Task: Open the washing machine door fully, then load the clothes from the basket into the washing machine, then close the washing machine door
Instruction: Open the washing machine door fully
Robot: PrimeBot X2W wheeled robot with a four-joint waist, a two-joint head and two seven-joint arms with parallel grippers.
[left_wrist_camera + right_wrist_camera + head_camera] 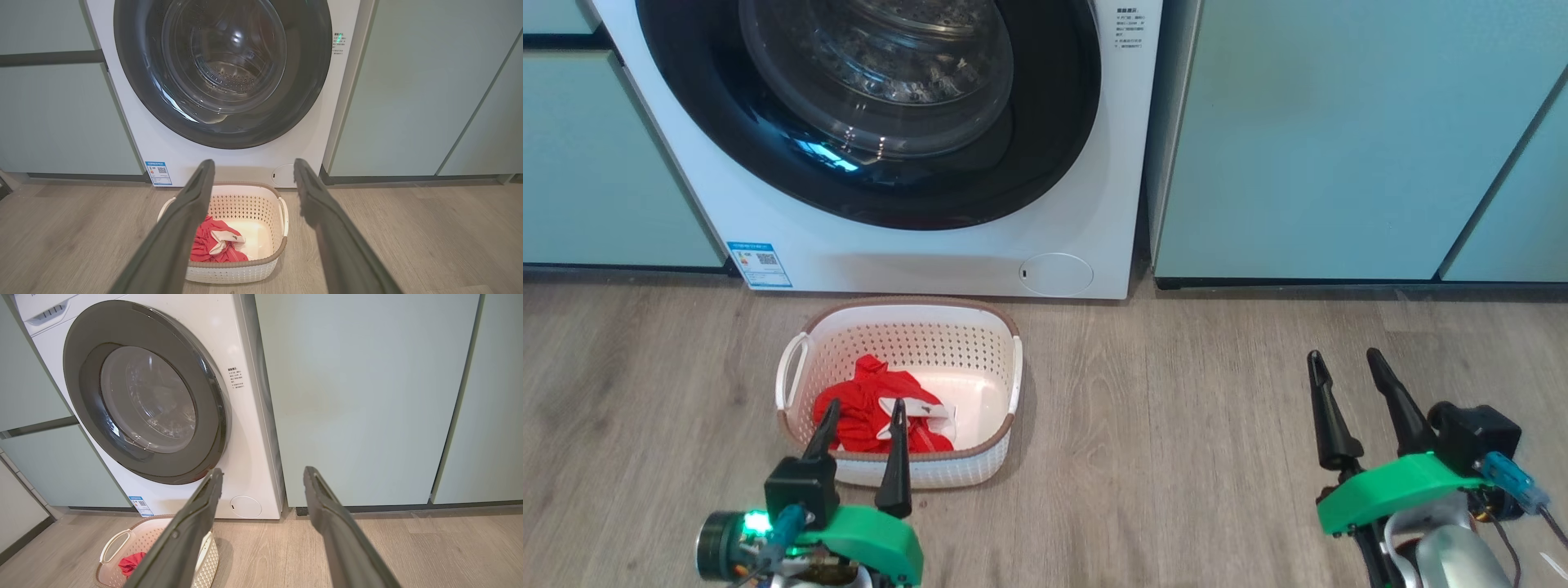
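On the floor just before the washing machine (915,253): basket (1005,327), clothes (866,408) inside. Washing machine door (866,106): shut. My left gripper (865,402) and right gripper (1343,354): fingers spread, holding nothing. Risk, I judge: fingers slipping off the glossy rim. Teal cabinets (1339,139) flank the washer; the basket crowds my approach.

The washing machine door (1054,163) has a glossy black rim around clear, reflective glass; the washing machine (890,260) front is smooth white; the basket (907,347) is matt cream plastic with a brown woven-look rim; the clothes (862,411) are red cloth; the floor (1176,425) is matt wood-grain; the cabinets (1339,139) smooth matt teal.
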